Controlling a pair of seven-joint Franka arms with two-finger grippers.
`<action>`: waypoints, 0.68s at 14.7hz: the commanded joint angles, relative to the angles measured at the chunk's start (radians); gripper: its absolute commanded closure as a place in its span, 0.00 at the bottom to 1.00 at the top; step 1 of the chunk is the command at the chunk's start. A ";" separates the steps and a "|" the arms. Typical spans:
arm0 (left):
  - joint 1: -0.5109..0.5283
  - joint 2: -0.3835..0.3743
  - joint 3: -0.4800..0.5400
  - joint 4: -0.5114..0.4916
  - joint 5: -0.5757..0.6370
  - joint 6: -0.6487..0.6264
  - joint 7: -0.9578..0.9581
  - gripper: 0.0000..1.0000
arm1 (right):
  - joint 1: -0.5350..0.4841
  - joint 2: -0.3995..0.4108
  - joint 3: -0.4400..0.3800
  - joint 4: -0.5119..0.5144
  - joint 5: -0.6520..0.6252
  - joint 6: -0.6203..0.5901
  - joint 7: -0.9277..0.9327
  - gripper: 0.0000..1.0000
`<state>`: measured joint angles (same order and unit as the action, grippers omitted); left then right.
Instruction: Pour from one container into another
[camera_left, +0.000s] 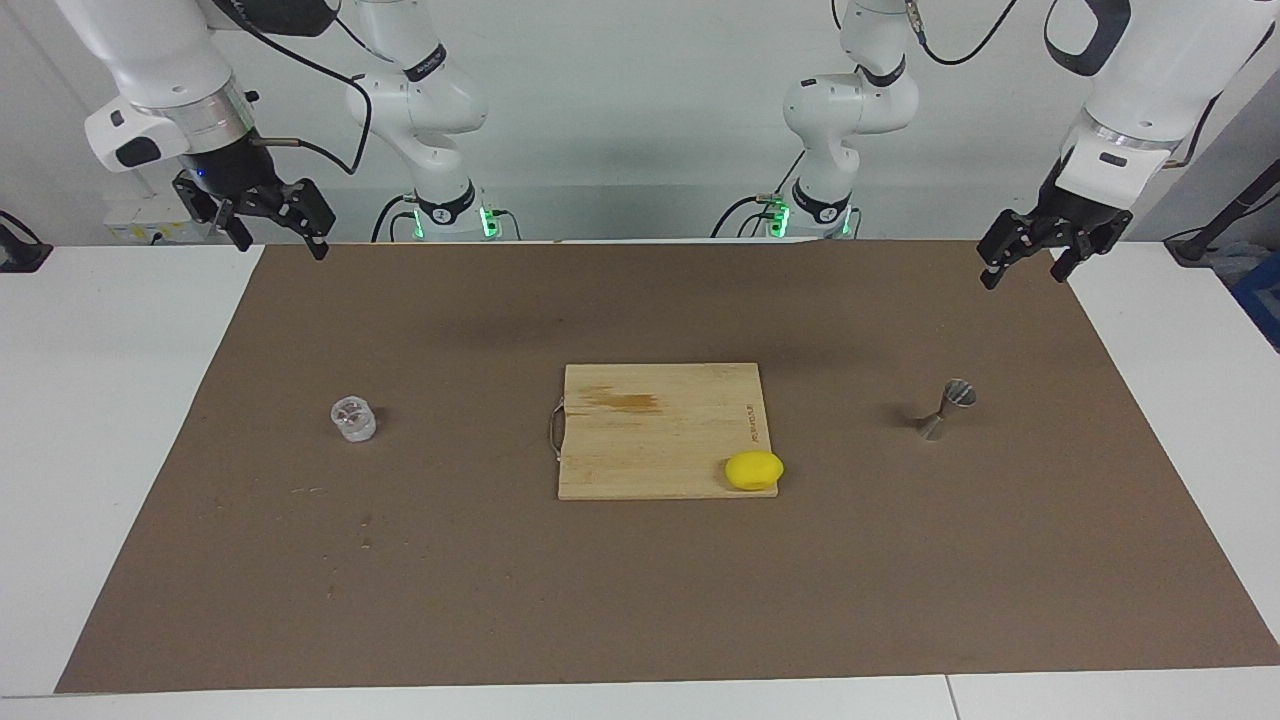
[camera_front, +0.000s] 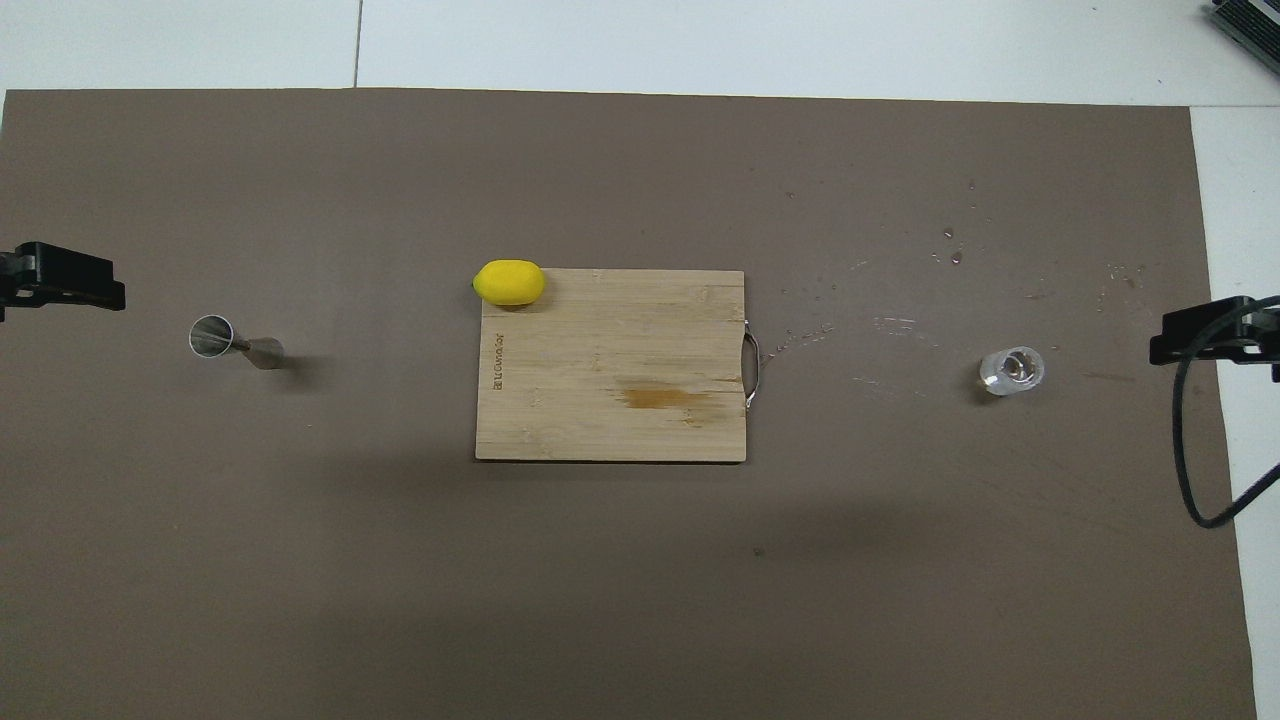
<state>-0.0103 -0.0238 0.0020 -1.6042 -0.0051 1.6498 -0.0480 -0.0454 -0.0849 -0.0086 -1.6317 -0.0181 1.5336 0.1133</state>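
My right gripper (camera_left: 268, 228) hangs high over the edge of the brown mat (camera_left: 640, 600) at its own end of the table, fingers spread wide and holding nothing, which I judge is a waiting pose that leaves the working area in plain sight. The glass cup (camera_left: 353, 419) stands upright on the mat toward that same end, with bare mat around it, so I could come down on it from any side. In the middle lies the wooden cutting board (camera_left: 650, 440), and a lemon (camera_left: 754, 471) sits on the corner of it farther from me, toward my left arm's end; neither belongs to the pour, and both lie between the two vessels. The metal jigger (camera_left: 945, 410) stands upright on one cone, well apart from the cup, so one of them will have to travel before anything can be poured. My left gripper (camera_left: 1030, 255) hangs over the mat's edge at its end, likewise wide open and empty, waiting.
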 joint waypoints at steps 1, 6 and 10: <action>-0.011 -0.021 0.010 -0.019 -0.003 0.004 0.013 0.00 | -0.002 -0.015 0.006 -0.013 0.003 0.005 0.014 0.00; -0.005 -0.021 0.009 -0.019 -0.004 0.001 0.017 0.00 | -0.013 -0.016 0.004 -0.016 0.004 0.008 0.010 0.00; 0.025 -0.028 0.018 -0.042 -0.047 0.008 0.193 0.00 | -0.013 -0.016 0.006 -0.020 0.004 0.010 -0.003 0.00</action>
<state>-0.0062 -0.0238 0.0112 -1.6066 -0.0228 1.6495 0.0416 -0.0464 -0.0849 -0.0105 -1.6317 -0.0180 1.5336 0.1133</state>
